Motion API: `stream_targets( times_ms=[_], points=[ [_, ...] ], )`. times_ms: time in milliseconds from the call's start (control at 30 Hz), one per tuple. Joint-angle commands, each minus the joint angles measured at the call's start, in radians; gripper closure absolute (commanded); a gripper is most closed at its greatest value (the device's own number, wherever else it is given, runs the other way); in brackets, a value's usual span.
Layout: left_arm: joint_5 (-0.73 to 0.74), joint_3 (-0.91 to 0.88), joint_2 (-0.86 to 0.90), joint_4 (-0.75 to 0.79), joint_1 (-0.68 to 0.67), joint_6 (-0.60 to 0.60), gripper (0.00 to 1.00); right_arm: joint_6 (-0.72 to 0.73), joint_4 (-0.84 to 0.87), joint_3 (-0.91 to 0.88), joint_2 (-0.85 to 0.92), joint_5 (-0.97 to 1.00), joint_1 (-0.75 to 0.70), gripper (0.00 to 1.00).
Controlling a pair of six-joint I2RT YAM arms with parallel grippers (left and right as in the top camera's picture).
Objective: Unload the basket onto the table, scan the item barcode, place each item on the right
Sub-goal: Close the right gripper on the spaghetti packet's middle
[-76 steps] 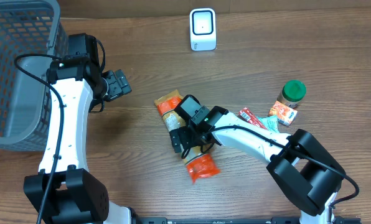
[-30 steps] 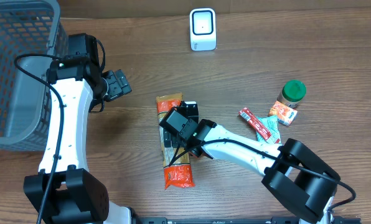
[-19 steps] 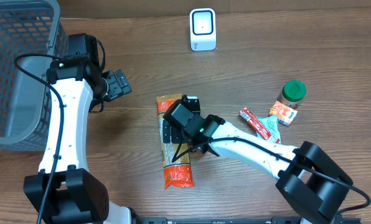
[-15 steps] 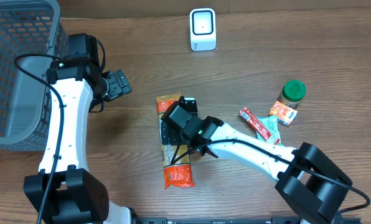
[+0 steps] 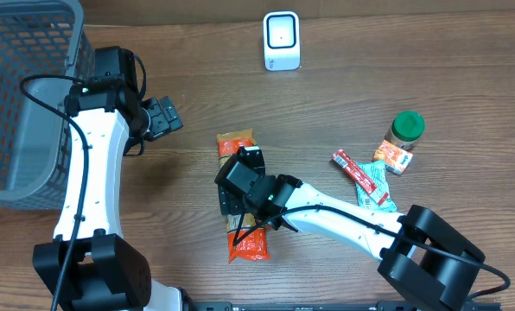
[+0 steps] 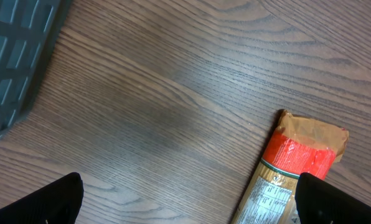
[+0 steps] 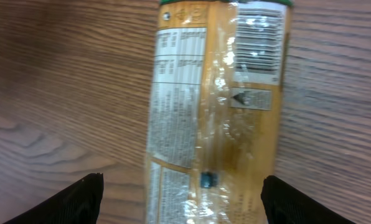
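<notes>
One pasta packet [image 7: 216, 112], barcode up, between spread fingers, right end effector [image 7: 184, 200] released

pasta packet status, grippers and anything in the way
Left gripper open, beside the grey basket. Right gripper open, straddling the long clear orange-ended pasta packet, barcode face up. Green-lidded jar and small sachets lie apart, to the side.

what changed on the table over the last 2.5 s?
The pasta packet swung from diagonal to vertical in the overhead view, its lower end going left. The right gripper moved left with it and sits open astride it. Left gripper, scanner, jar and basket stayed put.
</notes>
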Motion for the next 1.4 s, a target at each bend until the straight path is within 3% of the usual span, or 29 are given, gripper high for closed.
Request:
stream_targets(
  times_ms=[0, 333, 600, 900, 1100, 1367],
  points=[
    [-0.009, 0.016, -0.014, 0.0, -0.002, 0.011, 0.0, -0.012, -0.002, -0.007, -0.025, 0.039, 0.0, 0.18],
    [-0.009, 0.016, -0.014, 0.0, -0.002, 0.011, 0.0, -0.011, -0.002, -0.007, 0.071, 0.037, 0.0, 0.26],
    [-0.009, 0.016, -0.014, 0.0, -0.002, 0.011, 0.0, -0.037, -0.028, -0.006, 0.08, 0.007, -0.002, 0.44],
    [-0.008, 0.016, -0.014, 0.0, -0.002, 0.011, 0.0, -0.346, -0.227, 0.061, 0.038, -0.019, -0.066, 0.43],
    [-0.009, 0.016, -0.014, 0.0, -0.002, 0.011, 0.0, -0.682, -0.402, 0.067, 0.033, 0.011, -0.134, 0.4],
    [-0.009, 0.016, -0.014, 0.0, -0.002, 0.011, 0.0, -0.692, -0.336, 0.067, 0.033, -0.161, -0.179, 0.33]
  ],
)
